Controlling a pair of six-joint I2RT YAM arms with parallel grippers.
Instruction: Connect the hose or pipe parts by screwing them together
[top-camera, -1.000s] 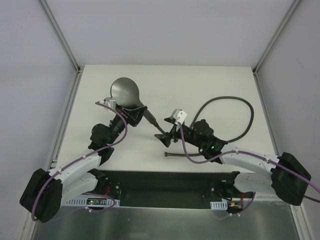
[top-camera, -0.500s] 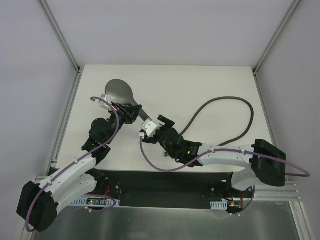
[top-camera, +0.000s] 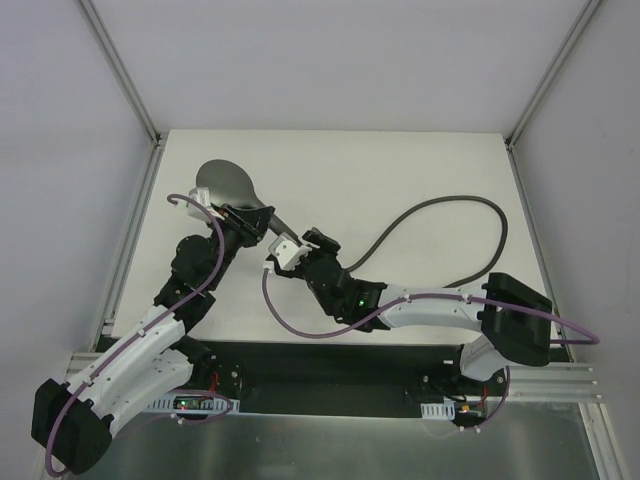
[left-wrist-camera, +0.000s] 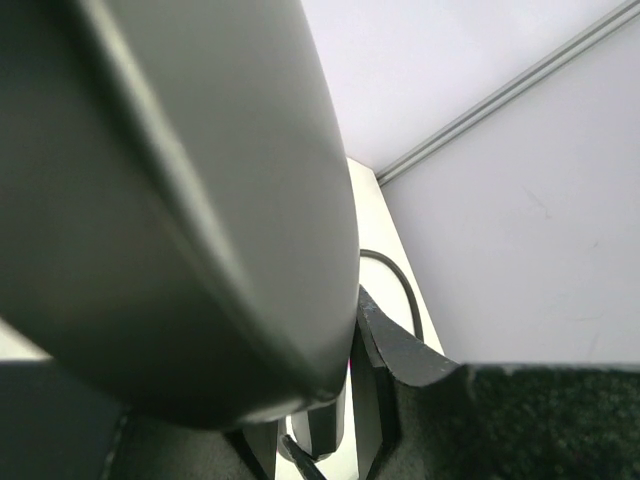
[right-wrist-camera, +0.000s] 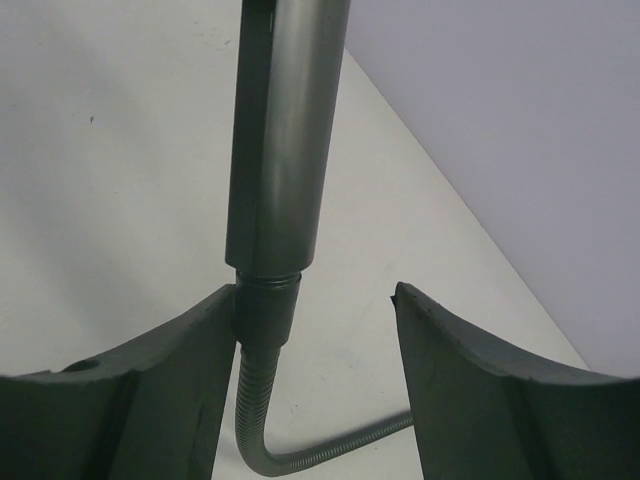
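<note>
Leftward now, right gripper (right-wrist-camera: 315, 300) astride ribbed hose (right-wrist-camera: 256, 402) beneath smooth shower head (right-wrist-camera: 285, 130)

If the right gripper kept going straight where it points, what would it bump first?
Probably the shower head: its handle lies straight ahead of the right gripper, and the hose fitting at its end sits between the open fingers. Depth is hard to judge.

Grey shower head (top-camera: 222, 185); handle end meets fitting of looping hose (right-wrist-camera: 253, 385).
</note>
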